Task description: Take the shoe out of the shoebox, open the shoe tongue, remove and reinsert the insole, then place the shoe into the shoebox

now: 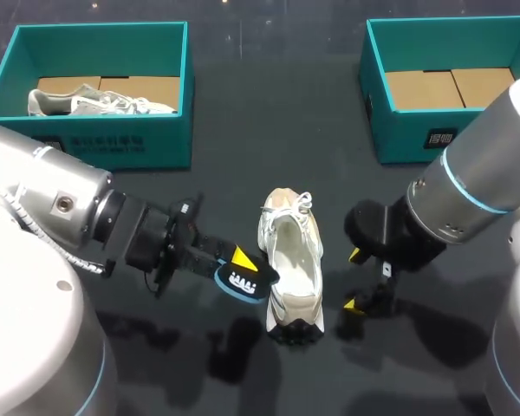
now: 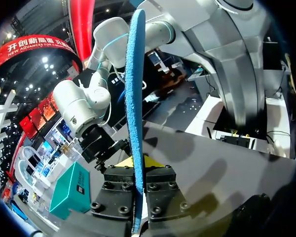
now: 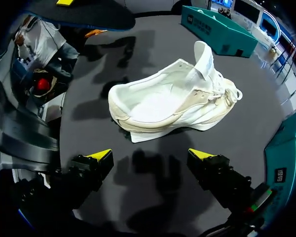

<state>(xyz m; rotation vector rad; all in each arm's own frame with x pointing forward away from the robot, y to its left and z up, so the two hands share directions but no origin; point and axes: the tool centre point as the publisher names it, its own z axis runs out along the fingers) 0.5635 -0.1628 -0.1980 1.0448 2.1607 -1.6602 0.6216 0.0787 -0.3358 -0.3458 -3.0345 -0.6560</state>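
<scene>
A white shoe [image 1: 291,270] lies on the dark table, toe toward the far side and tongue lifted; its inside looks bare. In the right wrist view the shoe [image 3: 172,101] sits just ahead of my fingers. My left gripper [image 1: 241,264] is at the shoe's left side, shut on a blue insole [image 1: 243,282]. Seen from the left wrist, the insole [image 2: 134,98] stands edge-on, pinched in the left gripper [image 2: 138,170]. My right gripper [image 1: 354,279] hangs open just right of the shoe's heel. Nothing is between the yellow tips of the right gripper [image 3: 150,155].
A teal shoebox [image 1: 104,143] at the back left holds a second pale shoe [image 1: 95,102]. Another teal shoebox [image 1: 399,130] at the back right has only its cardboard floor showing. Bare dark table lies between the boxes and in front of the shoe.
</scene>
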